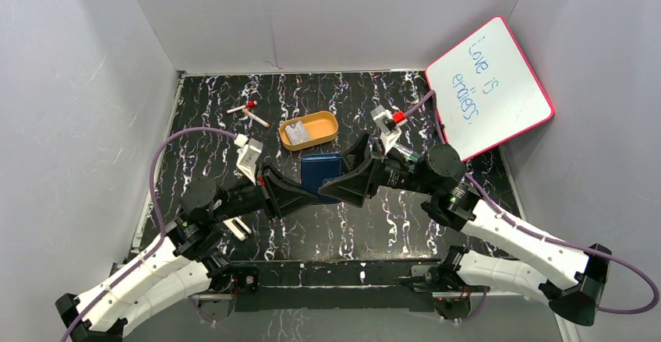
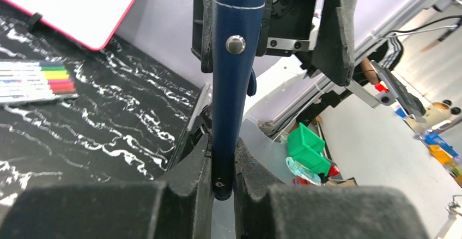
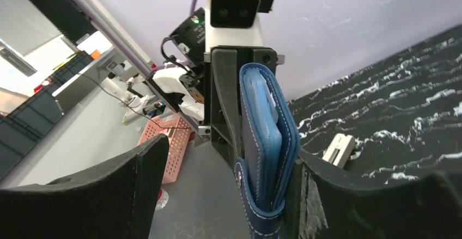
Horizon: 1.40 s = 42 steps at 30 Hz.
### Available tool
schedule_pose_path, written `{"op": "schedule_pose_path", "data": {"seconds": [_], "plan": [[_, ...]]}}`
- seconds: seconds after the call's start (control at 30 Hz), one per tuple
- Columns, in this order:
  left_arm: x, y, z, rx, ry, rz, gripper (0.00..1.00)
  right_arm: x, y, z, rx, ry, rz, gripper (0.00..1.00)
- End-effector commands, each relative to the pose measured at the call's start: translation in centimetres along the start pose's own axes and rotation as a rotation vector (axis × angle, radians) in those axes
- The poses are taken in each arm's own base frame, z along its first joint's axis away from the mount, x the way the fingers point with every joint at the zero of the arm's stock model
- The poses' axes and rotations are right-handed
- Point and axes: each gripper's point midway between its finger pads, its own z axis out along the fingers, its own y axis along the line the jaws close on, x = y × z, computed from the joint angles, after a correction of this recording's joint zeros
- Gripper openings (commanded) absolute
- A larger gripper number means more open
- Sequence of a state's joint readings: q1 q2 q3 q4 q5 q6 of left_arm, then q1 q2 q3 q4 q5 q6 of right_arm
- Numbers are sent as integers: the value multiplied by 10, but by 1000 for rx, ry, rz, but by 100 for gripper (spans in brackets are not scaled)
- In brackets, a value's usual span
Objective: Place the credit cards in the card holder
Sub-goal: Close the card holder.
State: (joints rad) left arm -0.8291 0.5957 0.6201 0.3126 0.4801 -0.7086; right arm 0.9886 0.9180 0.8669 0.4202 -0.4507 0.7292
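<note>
The card holder (image 1: 321,167), a dark navy folded wallet, is held off the table between both arms. My left gripper (image 1: 302,195) is shut on its lower edge; in the left wrist view the card holder (image 2: 228,81) stands edge-on, pinched between the pads of that gripper (image 2: 222,180). My right gripper (image 1: 337,188) is open. In the right wrist view the card holder (image 3: 269,141) rests against one finger (image 3: 332,195) of this gripper (image 3: 231,160), the other finger well apart. Pale credit cards (image 1: 296,132) lie in the orange tray (image 1: 323,126).
A pink-framed whiteboard (image 1: 491,85) leans at the back right. A pack of coloured markers (image 2: 35,81) lies on the black marbled table. A loose pen (image 1: 251,113) lies back left. A small white block (image 3: 339,147) sits near the left arm.
</note>
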Motion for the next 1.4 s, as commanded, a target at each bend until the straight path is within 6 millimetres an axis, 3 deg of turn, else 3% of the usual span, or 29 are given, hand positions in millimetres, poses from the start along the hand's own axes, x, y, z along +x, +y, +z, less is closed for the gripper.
{"op": "schedule_pose_path", "data": {"seconds": [0.0, 0.43, 0.87, 1.23, 1.3, 1.33, 1.37], "plan": [[-9, 19, -10, -135, -56, 12, 0, -11, 13, -11, 20, -8, -48, 78], [-21, -28, -19, 78, -110, 54, 0, -14, 7, -14, 59, -38, -62, 73], [-15, -33, -16, 127, -90, 38, 0, -26, 19, -5, -31, -101, -61, 62], [-16, -31, -14, 123, -90, 31, 0, -22, 16, -3, -35, -92, -54, 33], [-15, -29, -14, 116, -87, 31, 0, -22, 16, -4, -27, -90, -56, 34], [-15, -28, -13, 110, -86, 33, 0, -22, 15, -5, -20, -89, -58, 39], [-15, -25, -13, 94, -88, 35, 0, -22, 14, -6, -10, -84, -63, 50]]}}
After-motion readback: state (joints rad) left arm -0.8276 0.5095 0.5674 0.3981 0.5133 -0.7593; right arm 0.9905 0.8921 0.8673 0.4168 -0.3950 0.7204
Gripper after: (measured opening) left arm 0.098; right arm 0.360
